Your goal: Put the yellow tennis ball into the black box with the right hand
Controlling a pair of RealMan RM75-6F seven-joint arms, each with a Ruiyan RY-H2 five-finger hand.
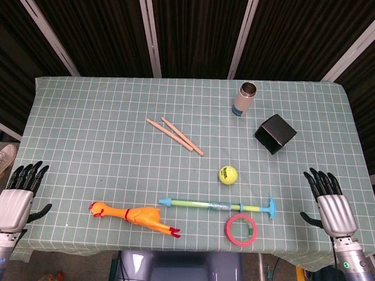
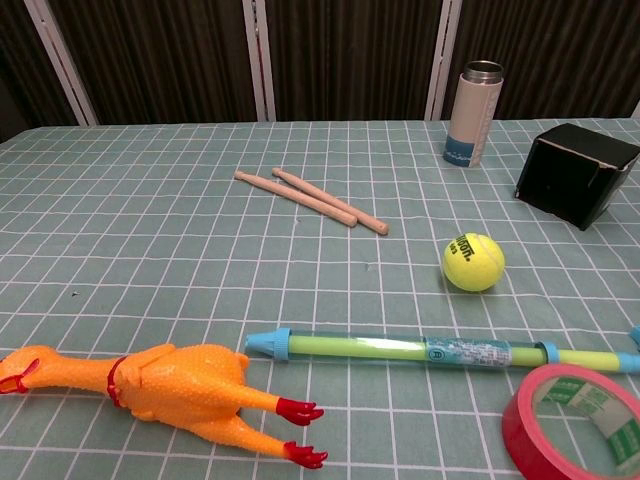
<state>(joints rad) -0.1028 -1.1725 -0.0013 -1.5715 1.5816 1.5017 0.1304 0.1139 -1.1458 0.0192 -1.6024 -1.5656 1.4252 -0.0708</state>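
Observation:
The yellow tennis ball (image 1: 228, 174) (image 2: 473, 262) lies on the checked tablecloth, right of centre. The black box (image 1: 275, 134) (image 2: 577, 173) stands behind it to the right, tilted on the cloth. My right hand (image 1: 329, 201) hovers at the table's right front edge, fingers spread, holding nothing, well to the right of the ball. My left hand (image 1: 19, 193) is at the left front edge, also spread and empty. Neither hand shows in the chest view.
A pale pink-and-blue flask (image 1: 245, 98) (image 2: 471, 113) stands behind the box. Two wooden sticks (image 1: 174, 135) (image 2: 311, 200) lie mid-table. In front of the ball lie a green-blue tube toy (image 1: 219, 205) (image 2: 440, 351), a pink tape roll (image 1: 241, 229) (image 2: 577, 426) and a rubber chicken (image 1: 134, 215) (image 2: 165, 390).

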